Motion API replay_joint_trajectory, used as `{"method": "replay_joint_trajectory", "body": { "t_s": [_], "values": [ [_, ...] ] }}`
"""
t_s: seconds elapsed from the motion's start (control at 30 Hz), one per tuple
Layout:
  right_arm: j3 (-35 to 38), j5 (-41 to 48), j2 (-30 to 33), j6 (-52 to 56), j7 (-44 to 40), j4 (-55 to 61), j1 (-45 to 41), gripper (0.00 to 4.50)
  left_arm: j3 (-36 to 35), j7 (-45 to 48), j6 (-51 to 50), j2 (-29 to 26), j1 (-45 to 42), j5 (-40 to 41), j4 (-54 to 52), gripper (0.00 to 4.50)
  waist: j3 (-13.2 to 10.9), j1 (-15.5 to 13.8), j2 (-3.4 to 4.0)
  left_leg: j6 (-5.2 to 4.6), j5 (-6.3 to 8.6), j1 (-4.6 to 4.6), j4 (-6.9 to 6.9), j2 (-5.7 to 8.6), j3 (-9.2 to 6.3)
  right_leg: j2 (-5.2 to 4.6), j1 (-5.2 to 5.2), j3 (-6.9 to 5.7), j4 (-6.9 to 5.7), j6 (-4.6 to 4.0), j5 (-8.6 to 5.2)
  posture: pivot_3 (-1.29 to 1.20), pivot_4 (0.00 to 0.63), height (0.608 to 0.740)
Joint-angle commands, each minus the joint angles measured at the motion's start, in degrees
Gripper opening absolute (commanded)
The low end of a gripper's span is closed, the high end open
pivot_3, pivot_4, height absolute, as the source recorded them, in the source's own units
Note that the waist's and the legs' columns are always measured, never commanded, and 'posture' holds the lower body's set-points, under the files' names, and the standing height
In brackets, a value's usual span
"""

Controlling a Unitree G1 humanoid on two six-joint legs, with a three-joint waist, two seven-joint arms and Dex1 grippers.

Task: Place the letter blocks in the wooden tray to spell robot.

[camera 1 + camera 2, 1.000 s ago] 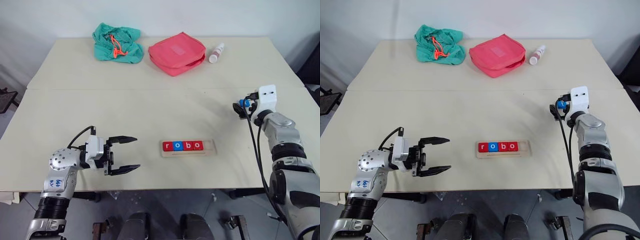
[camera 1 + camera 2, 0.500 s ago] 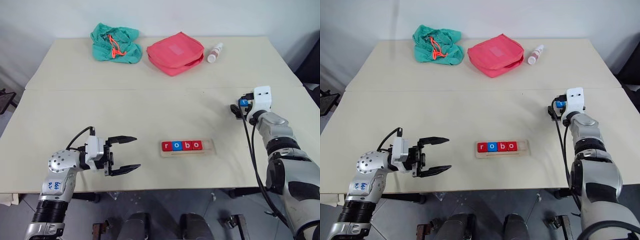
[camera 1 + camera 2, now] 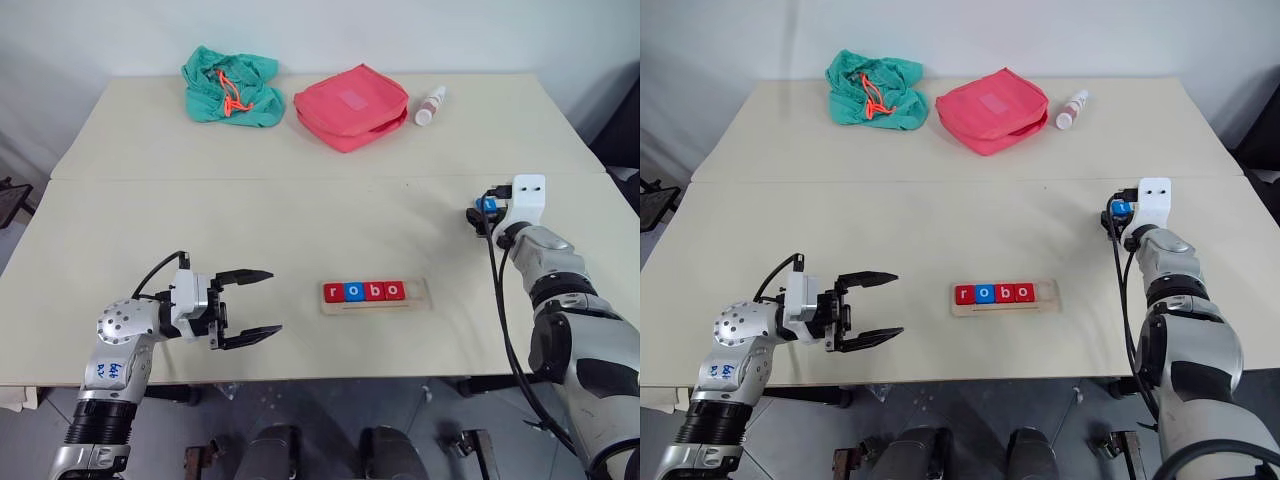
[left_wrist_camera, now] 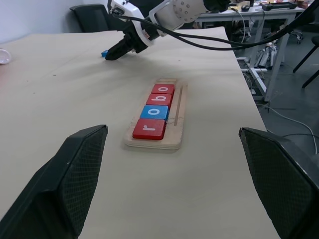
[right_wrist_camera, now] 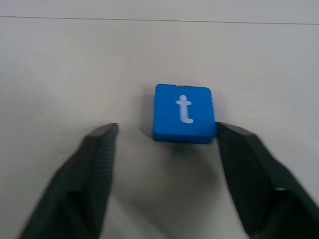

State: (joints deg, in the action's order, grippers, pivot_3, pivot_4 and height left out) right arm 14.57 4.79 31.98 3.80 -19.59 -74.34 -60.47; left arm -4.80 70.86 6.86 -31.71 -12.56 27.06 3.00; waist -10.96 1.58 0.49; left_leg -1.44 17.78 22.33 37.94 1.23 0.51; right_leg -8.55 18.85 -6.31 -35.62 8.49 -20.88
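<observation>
Moved: right gripper narrowed around blue "t" block; one finger touching, other apart, not yet gripping.
Left gripper: wide open, idle, left of wooden tray.
Tray: "robo" seated, last slot free.
"t" block: well right of tray, beyond it.
Risk: uneven closing nudges or twists block.

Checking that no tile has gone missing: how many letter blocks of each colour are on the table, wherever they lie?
Red letter blocks: 3, r, b and the second o, in the wooden tray.
Blue letter blocks: 2, the first o in the tray and the t on the table by the right end effector.
Total: 5
</observation>
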Motion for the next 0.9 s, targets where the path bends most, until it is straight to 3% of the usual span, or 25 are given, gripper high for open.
{"method": "replay_joint_trajectory", "body": {
  "t_s": [0.03,0.07,0.5,0.67,0.9],
  "values": [
    [1.5,0.9,0.3,0.2,1.3,-0.3,-0.6,1.74,-0.5,-0.2,1.0,0.2,-0.3,0.6,-0.8,4.50,0.0,0.0,0.00,0.00,0.00,0.00,0.00,0.00,0.00,0.00,0.00,0.00,0.00,0.00,0.00,0.00,0.150,0.740],
    [1.6,1.0,0.3,0.1,1.3,-0.2,-0.6,1.45,-0.5,-0.3,1.0,0.3,-0.4,0.5,-0.7,4.50,0.0,0.0,0.00,0.00,0.00,0.00,0.00,0.00,0.00,0.00,0.00,0.00,0.00,0.00,0.00,0.00,0.150,0.740],
    [2.3,3.3,0.1,1.3,-3.4,8.3,4.3,1.46,-0.1,-0.5,2.1,1.7,-0.9,-0.1,0.5,4.50,0.0,0.0,0.00,0.00,0.00,0.01,0.00,0.00,0.01,0.00,0.00,-0.01,0.01,0.00,0.00,0.00,0.150,0.740],
    [2.0,7.2,-1.2,10.8,-5.3,32.1,15.6,1.46,0.5,0.7,2.5,1.9,-1.4,0.0,1.8,4.50,0.0,-0.1,0.01,0.00,0.00,0.01,-0.01,-0.01,0.01,0.00,0.01,0.00,0.00,0.00,0.00,0.00,0.150,0.740],
    [5.0,14.9,-3.2,31.6,0.0,75.2,35.1,1.46,1.5,2.9,3.4,2.4,-4.3,-0.1,5.8,4.50,0.0,-0.9,0.06,0.01,0.00,0.02,0.00,-0.01,-0.06,0.00,0.03,0.01,-0.04,0.00,0.00,0.00,0.150,0.740]
  ]
}}
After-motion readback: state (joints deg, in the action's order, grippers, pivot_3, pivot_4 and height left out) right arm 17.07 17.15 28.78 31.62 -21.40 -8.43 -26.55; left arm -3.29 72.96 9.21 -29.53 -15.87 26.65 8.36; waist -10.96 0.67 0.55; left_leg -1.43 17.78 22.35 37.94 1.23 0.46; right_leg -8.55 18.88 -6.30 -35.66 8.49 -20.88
